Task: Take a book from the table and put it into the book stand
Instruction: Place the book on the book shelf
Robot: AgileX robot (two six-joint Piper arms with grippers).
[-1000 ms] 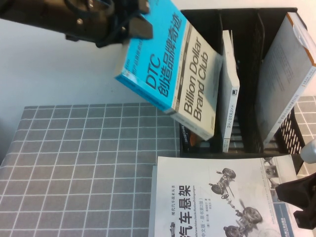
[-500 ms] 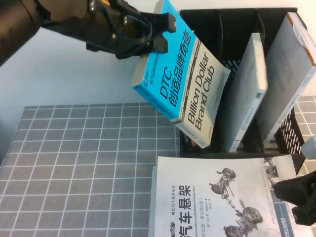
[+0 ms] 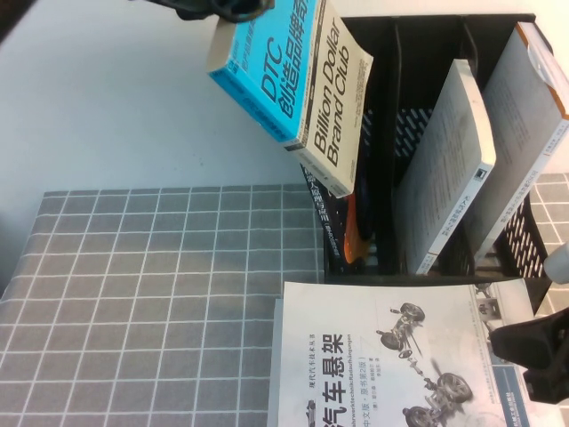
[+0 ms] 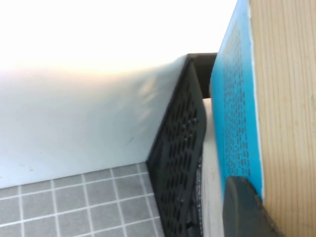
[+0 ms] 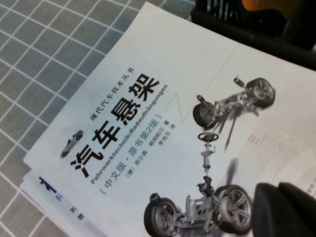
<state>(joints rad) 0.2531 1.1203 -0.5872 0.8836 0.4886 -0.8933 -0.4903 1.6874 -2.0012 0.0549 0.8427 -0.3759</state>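
Book in the air at the book stand's left compartment.
We see the left end effector (image 3: 233, 9) clamped on the book (image 3: 293, 84), tilted, above and left of the book stand (image 3: 391, 133), clear of the surface (image 3: 160, 302). Right of that, two pale books lean inside the stand. Right end effector (image 3: 538, 356) sits in front of the stand's right end over the white book (image 3: 391, 365); it is closed and empty.

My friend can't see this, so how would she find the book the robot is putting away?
Find the tall black plastic book stand at the table's far right. Above its leftmost slot, a thick blue-and-cream paperback book hangs tilted in the air, gripped by the left claw at the top edge; the right claw waits low right. Only this book is blue, printed "DTC".
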